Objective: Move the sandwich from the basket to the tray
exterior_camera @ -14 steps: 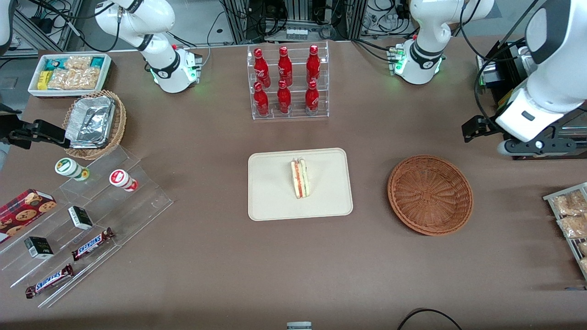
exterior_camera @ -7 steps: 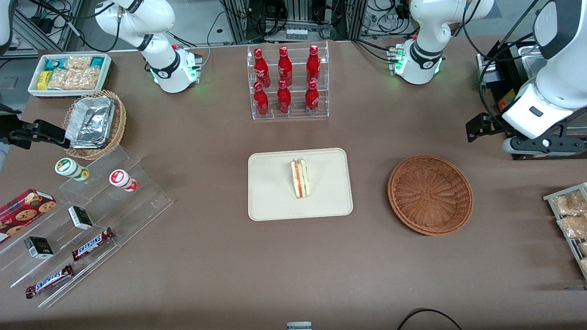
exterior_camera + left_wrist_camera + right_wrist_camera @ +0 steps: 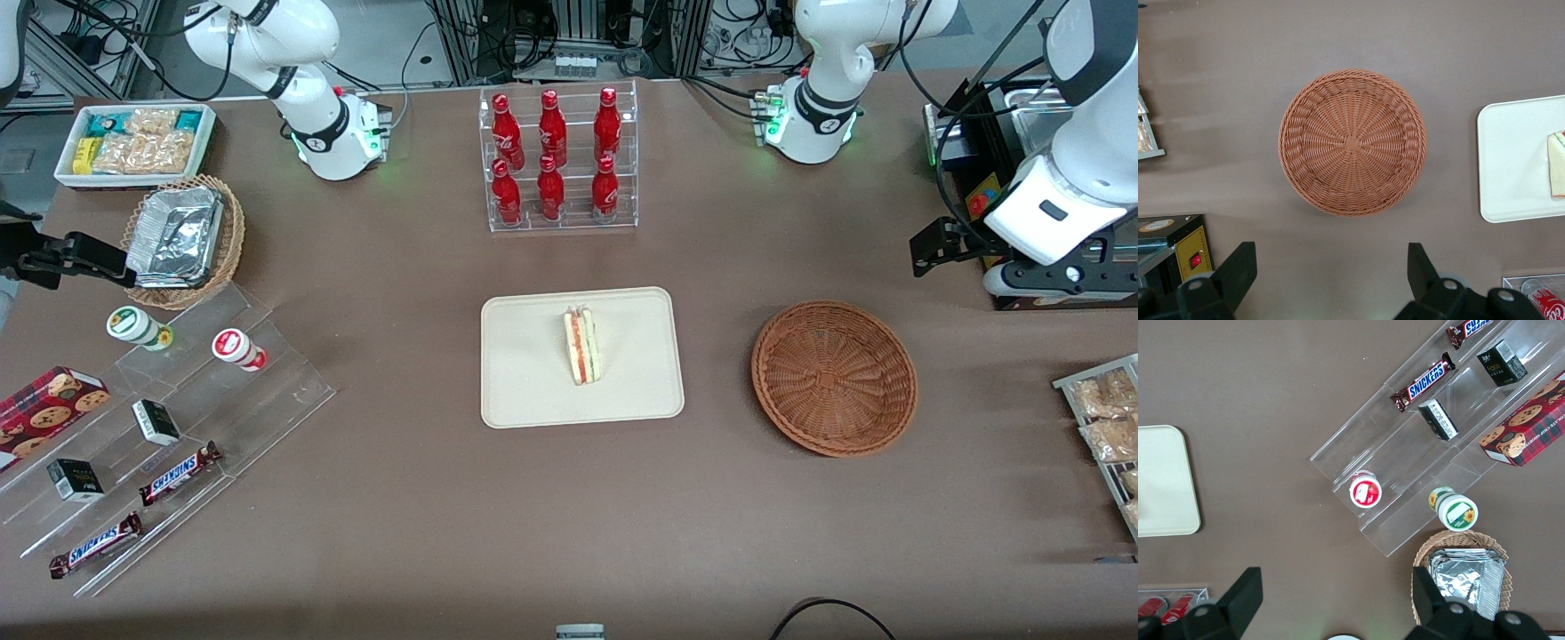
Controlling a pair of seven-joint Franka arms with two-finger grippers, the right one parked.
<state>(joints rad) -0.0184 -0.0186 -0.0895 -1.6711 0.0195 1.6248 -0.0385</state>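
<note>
The sandwich lies on the cream tray at the middle of the table, its red and green filling edge facing up. The reddish-brown wicker basket sits beside the tray toward the working arm's end, with nothing in it. My gripper hangs high above the table, farther from the front camera than the basket and toward the working arm's end. The left wrist view looks down on the basket, the tray and a corner of the sandwich. There my gripper is open and holds nothing.
A clear rack of red bottles stands farther from the front camera than the tray. A black box with a red switch lies under the working arm. A rack of snack packets sits at the working arm's end. A stepped acrylic shelf stands toward the parked arm's end.
The left arm has barely moved. Sandwich, tray and basket have not moved.
</note>
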